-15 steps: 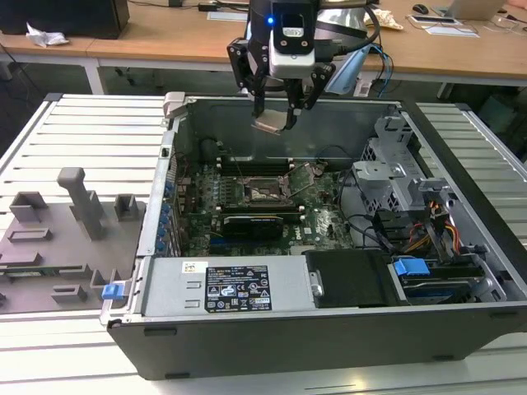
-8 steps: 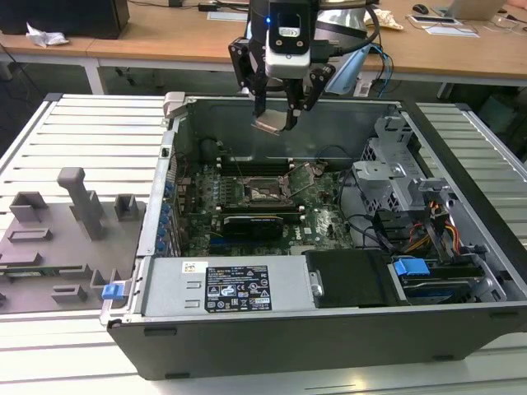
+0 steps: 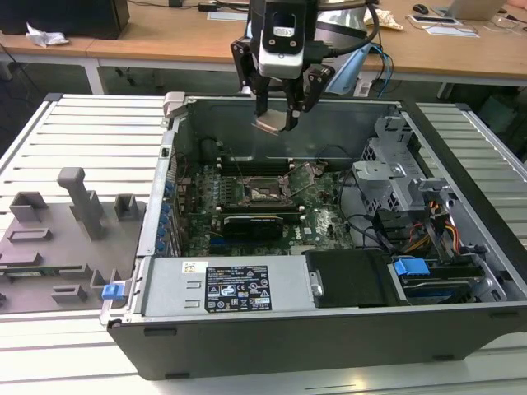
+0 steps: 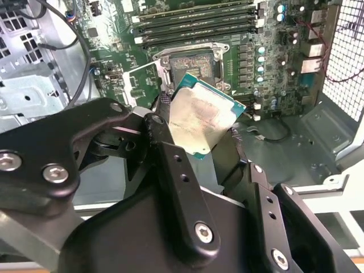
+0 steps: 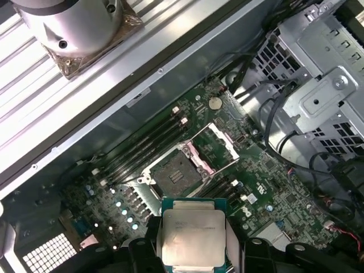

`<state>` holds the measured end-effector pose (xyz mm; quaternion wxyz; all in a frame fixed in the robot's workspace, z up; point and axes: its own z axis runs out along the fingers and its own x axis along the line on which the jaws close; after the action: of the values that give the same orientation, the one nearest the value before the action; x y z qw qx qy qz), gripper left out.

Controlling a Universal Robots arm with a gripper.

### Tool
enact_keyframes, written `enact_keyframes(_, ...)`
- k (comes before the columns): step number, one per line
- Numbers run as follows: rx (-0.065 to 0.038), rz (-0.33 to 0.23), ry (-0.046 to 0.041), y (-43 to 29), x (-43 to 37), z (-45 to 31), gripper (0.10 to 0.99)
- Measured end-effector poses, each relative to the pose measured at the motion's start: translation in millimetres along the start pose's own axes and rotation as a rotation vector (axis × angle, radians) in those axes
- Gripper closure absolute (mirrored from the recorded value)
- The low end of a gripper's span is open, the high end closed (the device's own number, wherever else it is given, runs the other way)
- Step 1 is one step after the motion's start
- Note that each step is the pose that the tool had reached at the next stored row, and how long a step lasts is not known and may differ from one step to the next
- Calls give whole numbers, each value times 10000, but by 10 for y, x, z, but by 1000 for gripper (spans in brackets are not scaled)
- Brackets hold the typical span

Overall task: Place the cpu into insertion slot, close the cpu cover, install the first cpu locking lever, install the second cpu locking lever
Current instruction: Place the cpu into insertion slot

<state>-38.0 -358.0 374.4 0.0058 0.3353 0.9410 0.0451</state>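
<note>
My gripper [image 3: 276, 122] hangs above the open computer case, over its back wall, shut on the cpu [image 3: 270, 124]. The cpu [image 4: 205, 114] is a flat square chip with a dull silver top and a green edge, pinched at two opposite sides between the black fingers [image 4: 162, 122] in both wrist views. It sits tilted, well above the board. Below it the insertion slot [image 5: 170, 173] lies uncovered on the green board, dark with a silvery metal rim. The cpu cover [image 5: 220, 142], a silvery frame, stands swung up beside the insertion slot [image 3: 265, 194].
Long black memory slots [image 5: 145, 145] run beside the socket. A black expansion card [image 3: 251, 222] lies in front of it, then the power supply [image 3: 235, 288]. A grey drive cage [image 3: 395, 177] with cables fills the exterior view's right. A grey fixture block [image 3: 66, 239] sits outside the case.
</note>
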Motion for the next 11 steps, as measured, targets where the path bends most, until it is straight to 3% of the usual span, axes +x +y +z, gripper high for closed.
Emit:
enact_keyframes(6, -12, 605, -54, 0, 0, 1, 549)
enact_keyframes(11, -29, 1458, -130, 0, 0, 4, 549)
